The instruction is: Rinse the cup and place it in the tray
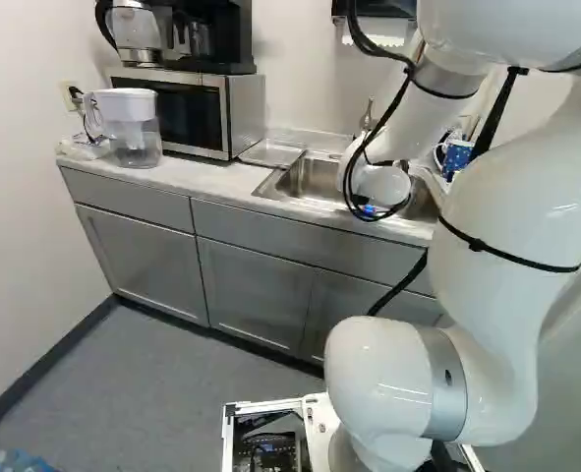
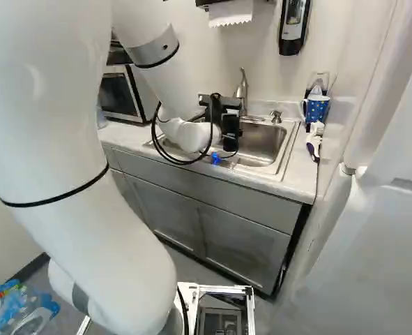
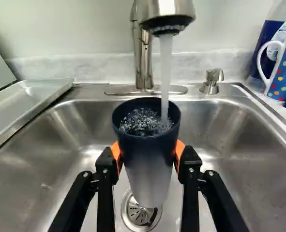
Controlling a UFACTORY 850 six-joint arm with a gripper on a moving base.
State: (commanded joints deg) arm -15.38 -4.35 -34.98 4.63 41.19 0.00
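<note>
Wrist view: the gripper (image 3: 147,157) grasps the cup (image 3: 150,145) under running water (image 3: 166,72) — rinsing, seemingly; next comes emptying it — then the tray (image 3: 29,104).

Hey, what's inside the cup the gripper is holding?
Bubbly water is in the cup, with a stream from the faucet running into it. The bubbles hide the cup's bottom and anything beneath them.
</note>
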